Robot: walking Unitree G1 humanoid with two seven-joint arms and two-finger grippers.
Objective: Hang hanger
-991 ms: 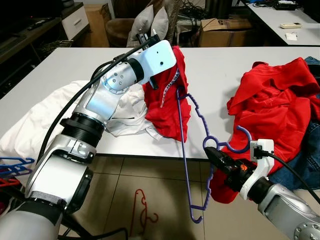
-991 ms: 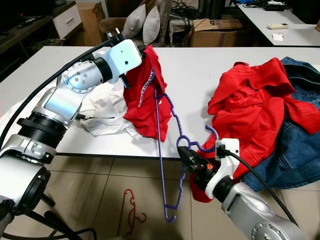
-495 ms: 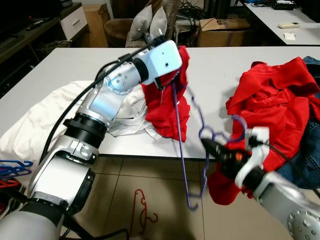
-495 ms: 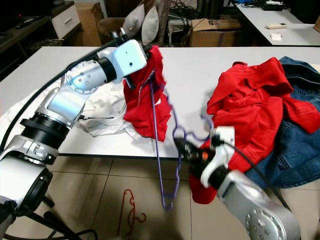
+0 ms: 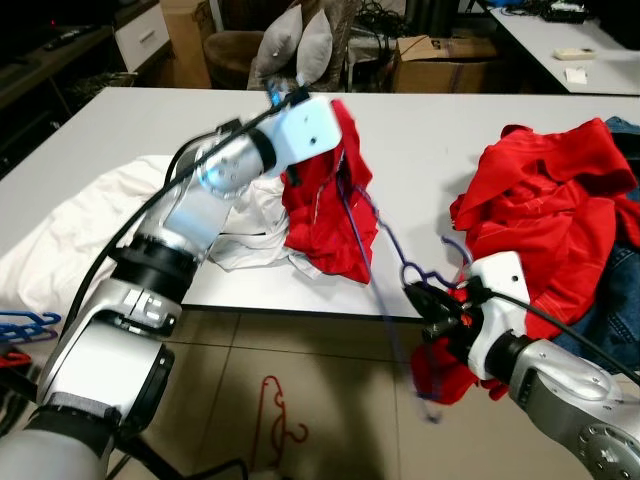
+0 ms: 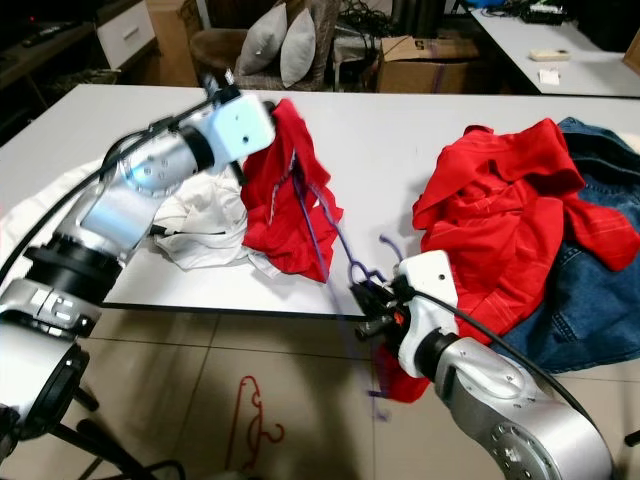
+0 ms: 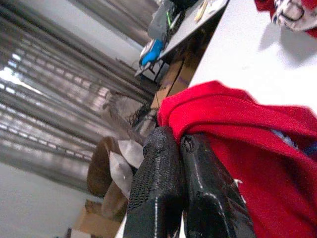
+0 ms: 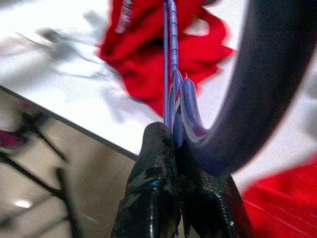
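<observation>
A thin purple hanger (image 5: 384,234) runs slanted from the red shirt (image 5: 325,215) past the table's front edge, and its lower end is blurred. My right gripper (image 5: 424,300) is shut on the hanger just under its hook (image 5: 446,262); in the right wrist view the fingers (image 8: 153,148) pinch the purple wire (image 8: 172,74). My left gripper (image 7: 179,136) is shut on the red shirt's upper edge and lifts it above the white table (image 5: 430,130). The hanger's upper arm lies against or inside this shirt; I cannot tell which.
A second red garment (image 5: 545,210) and blue jeans (image 5: 620,300) are piled on the table's right side, with a white cloth (image 5: 90,230) on the left. A red hanger (image 5: 280,420) lies on the floor. More hangers (image 5: 20,330) poke in at far left.
My right gripper has drawn closer to the table edge with the hanger, whose lower end has swung to the right. The left gripper keeps hold of the red shirt, shifted slightly left.
</observation>
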